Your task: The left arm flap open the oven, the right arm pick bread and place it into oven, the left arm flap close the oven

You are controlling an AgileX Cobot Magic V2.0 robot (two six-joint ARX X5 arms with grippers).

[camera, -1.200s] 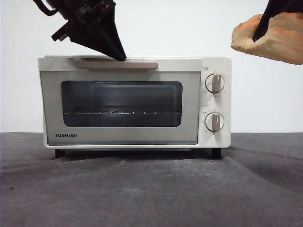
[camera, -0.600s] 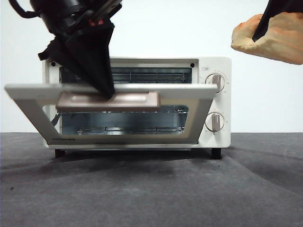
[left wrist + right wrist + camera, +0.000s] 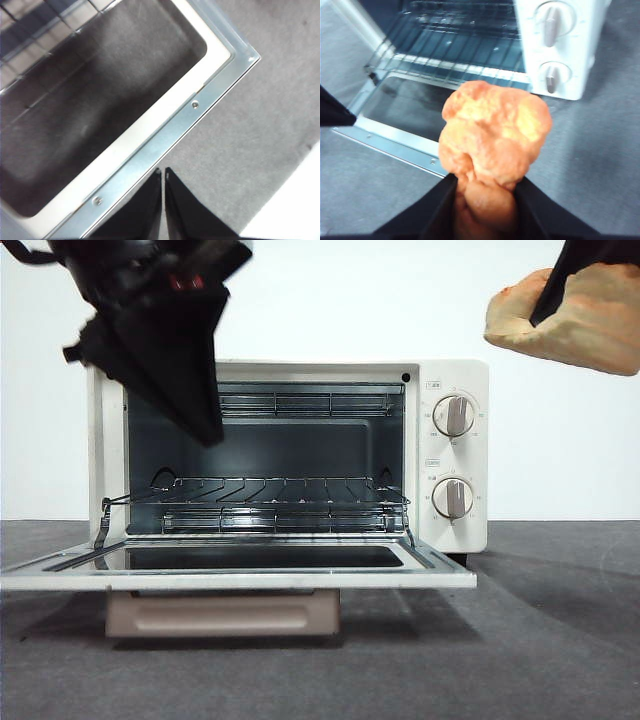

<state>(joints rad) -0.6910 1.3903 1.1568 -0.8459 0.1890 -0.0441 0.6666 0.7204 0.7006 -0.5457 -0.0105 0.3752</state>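
Cream oven stands with door dropped flat; golden bread held aloft.

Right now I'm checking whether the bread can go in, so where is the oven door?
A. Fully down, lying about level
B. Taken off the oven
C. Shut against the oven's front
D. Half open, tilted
A: the oven door lies about level in front of the open cavity, baring the wire rack, while the right gripper holds the bread up in the air, off toward the oven's knob side.
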